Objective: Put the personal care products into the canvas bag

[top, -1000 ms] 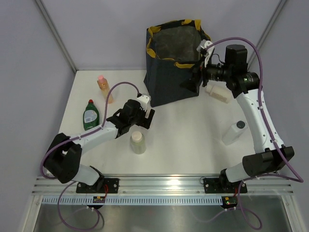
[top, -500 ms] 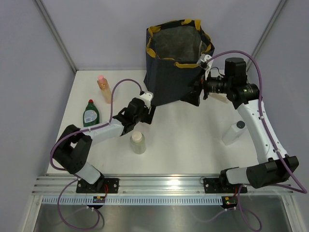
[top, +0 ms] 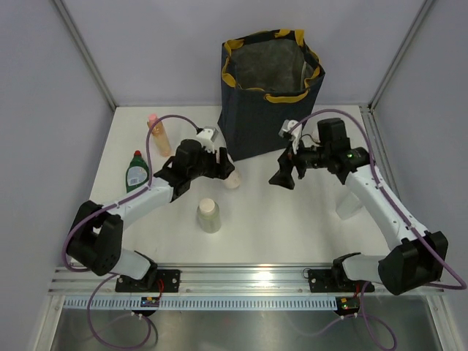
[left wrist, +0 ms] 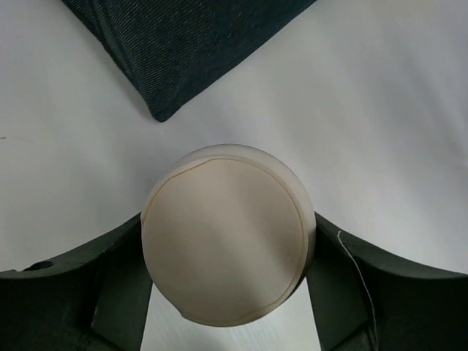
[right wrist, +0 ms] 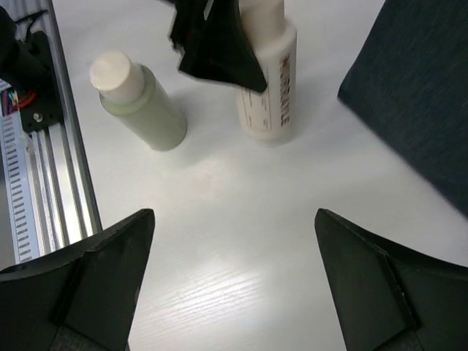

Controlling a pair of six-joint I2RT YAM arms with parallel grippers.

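One white bench [top: 292,227], and at its far edge stands one navy bag [top: 257,124] with a yellow rim, upright, mouth open.

Two arms are reaching in from the near edge. The left hand [top: 224,172] is down just in front of the bag's near corner. It's pinching a cream bottle [top: 232,180], and the left wrist view shows a dark finger [left wrist: 110,285] pressed against each side of the round cap. The right wrist view shows that bottle upright on the bench, lettering down its side, close to the bag but not touching it.

The right hand [top: 283,174] hangs above the bench near the bag's front face. Its fingers are spread wide with nothing between them.

Now the bottles. I count six, and all are outside the bag.
- The cream bottle, in the left hand's grip.
- A pale bottle [top: 208,217] with a cream cap, upright toward the near edge and apart from the gripped one.
- A green bottle [top: 137,174] with a red cap, lying out left.
- A peach bottle [top: 158,135] with a pink cap, just beyond the green one, toward the far left corner.
- A white bottle [top: 346,208] on the right, partly hidden behind the right forearm.
- Another cream bottle, right of the bag, mostly hidden behind the right arm.
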